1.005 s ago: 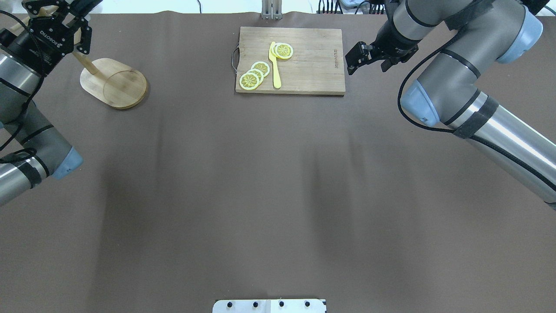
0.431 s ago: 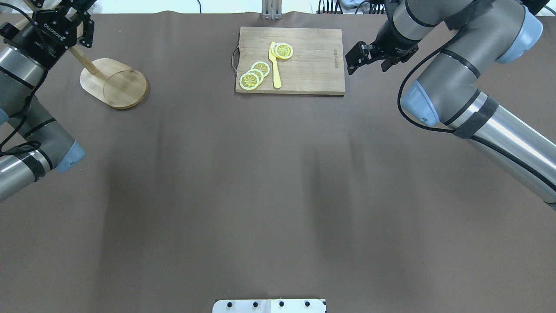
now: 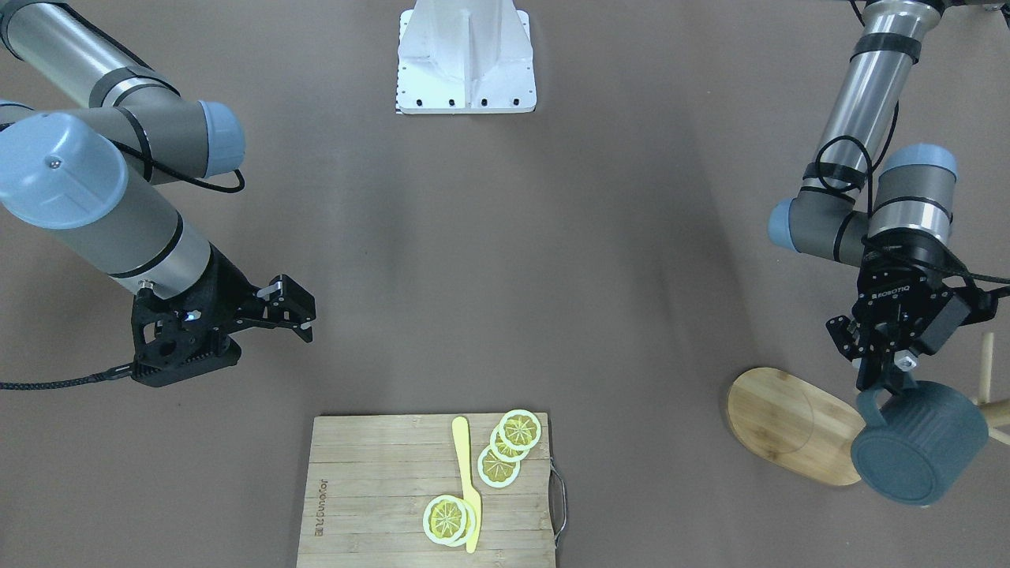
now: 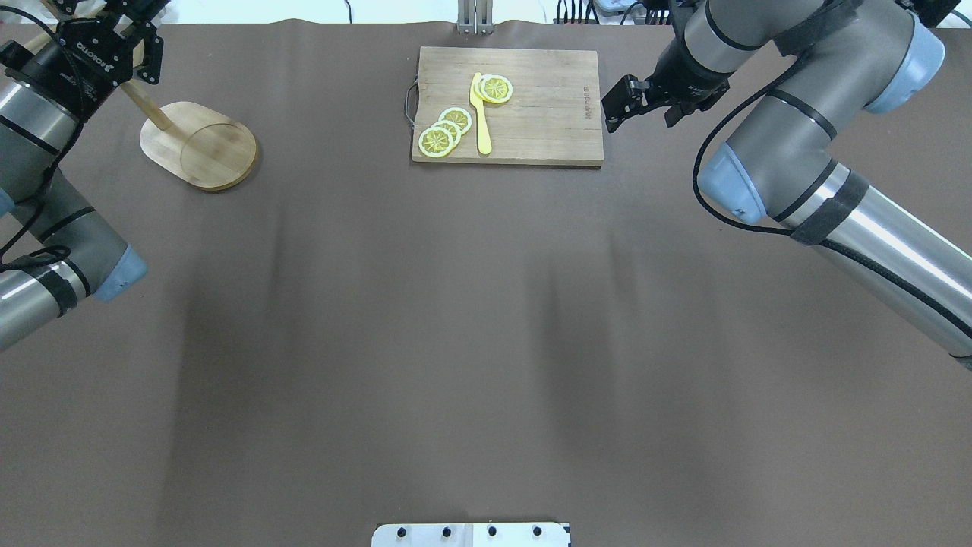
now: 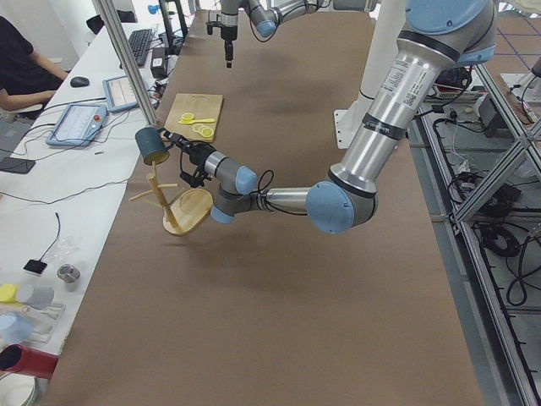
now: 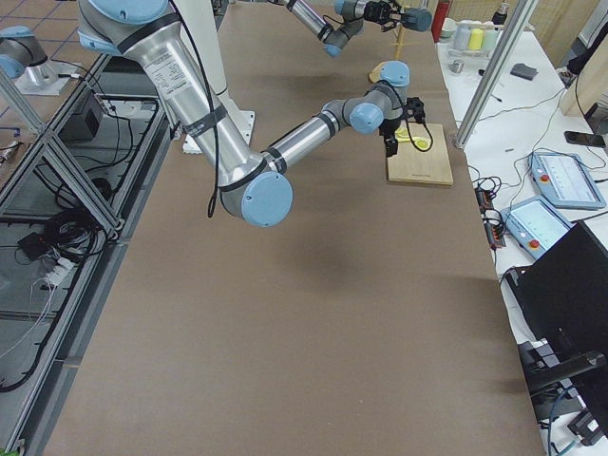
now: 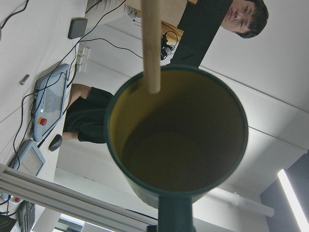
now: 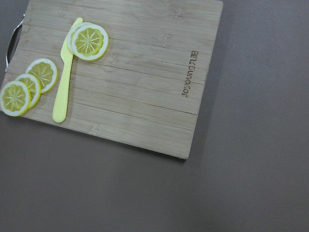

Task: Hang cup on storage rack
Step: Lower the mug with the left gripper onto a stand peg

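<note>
Beside the storage rack (image 3: pixel 789 418), left gripper (image 3: pixel 887 382) clamps the cup (image 3: pixel 919 454) by its handle; ease the cup's mouth (slowly) over a peg (image 3: pixel 996 411).

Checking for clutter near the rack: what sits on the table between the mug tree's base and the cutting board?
Nothing: the overhead view shows only bare brown table cover between the rack's base and the cutting board.
</note>
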{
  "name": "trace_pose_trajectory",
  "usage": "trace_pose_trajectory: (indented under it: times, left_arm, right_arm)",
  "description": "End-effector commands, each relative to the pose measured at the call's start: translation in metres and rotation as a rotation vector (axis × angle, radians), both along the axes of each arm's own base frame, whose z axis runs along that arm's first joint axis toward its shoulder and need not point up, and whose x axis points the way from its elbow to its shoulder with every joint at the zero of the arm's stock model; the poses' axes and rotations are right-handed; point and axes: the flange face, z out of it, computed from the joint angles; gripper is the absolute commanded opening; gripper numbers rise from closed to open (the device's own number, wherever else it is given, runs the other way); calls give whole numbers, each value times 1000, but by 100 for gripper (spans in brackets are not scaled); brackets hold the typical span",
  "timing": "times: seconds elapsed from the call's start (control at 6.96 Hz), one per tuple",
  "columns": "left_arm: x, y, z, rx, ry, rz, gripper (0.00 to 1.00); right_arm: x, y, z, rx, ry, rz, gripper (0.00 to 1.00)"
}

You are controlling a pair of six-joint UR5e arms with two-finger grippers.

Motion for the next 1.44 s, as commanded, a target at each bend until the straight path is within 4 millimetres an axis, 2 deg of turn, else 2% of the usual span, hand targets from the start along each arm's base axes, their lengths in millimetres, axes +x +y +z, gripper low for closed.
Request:
trace_pose_trajectory:
  times: [0.0,0.57,1.15,1.29]
  left_arm:
    - [-3,1,7,-14,14,13,0]
    - [-15,20,45,-61,-5,23,0]
    - [-13,22,44,-61,1,30,0]
    - [-13,22,43,-61,1,30,16]
  right_arm:
    - [-4,1,0,4,5,0,100]
    - [-13,5,1,10,16,-3,100]
    - [-13,6,0,12,13,-4,100]
    - [-12,6,-1,13,12,-4,100]
